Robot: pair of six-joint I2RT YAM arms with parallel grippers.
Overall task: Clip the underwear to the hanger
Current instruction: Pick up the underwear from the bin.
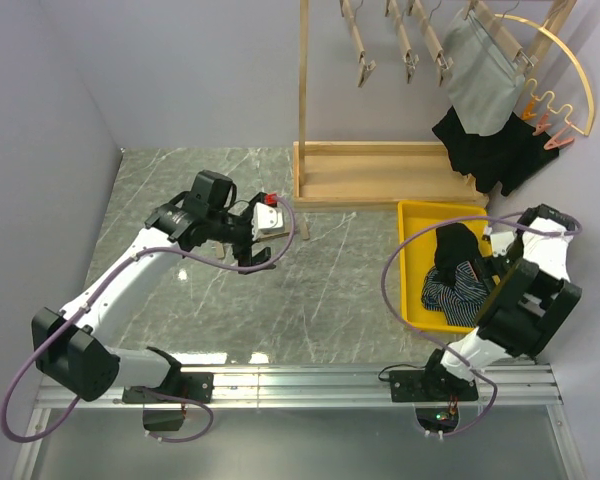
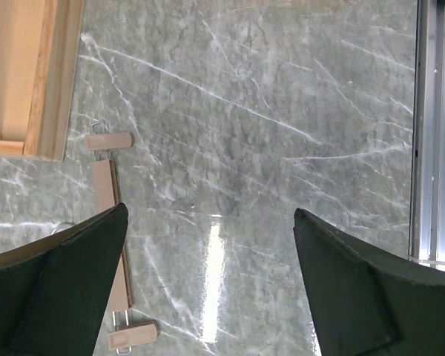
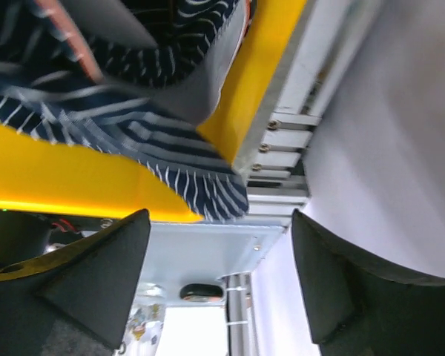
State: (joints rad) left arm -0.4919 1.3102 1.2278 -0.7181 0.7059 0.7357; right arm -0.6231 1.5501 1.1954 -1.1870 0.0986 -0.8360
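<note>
A wooden clip hanger (image 2: 104,185) lies flat on the marble table, one clip (image 2: 109,141) toward the rack and one (image 2: 131,335) nearer me. My left gripper (image 2: 209,211) hovers open just beside it, nothing between its fingers; from above, the left gripper (image 1: 255,260) covers most of that hanger. Navy striped underwear (image 1: 458,290) lies in the yellow bin (image 1: 417,225) with a black piece (image 1: 458,245) on top. My right gripper (image 1: 483,283) is low at the bin's right side, open. In its wrist view the striped underwear (image 3: 170,159) spills over the bin's rim above the empty right gripper (image 3: 219,213).
A wooden rack (image 1: 370,170) stands at the back, with clip hangers (image 1: 360,50) on its rail. Grey underwear (image 1: 480,75) and black garments (image 1: 490,150) hang at its right end. The rack's base (image 2: 30,74) lies close to the left gripper. An aluminium rail (image 1: 300,380) runs along the near edge.
</note>
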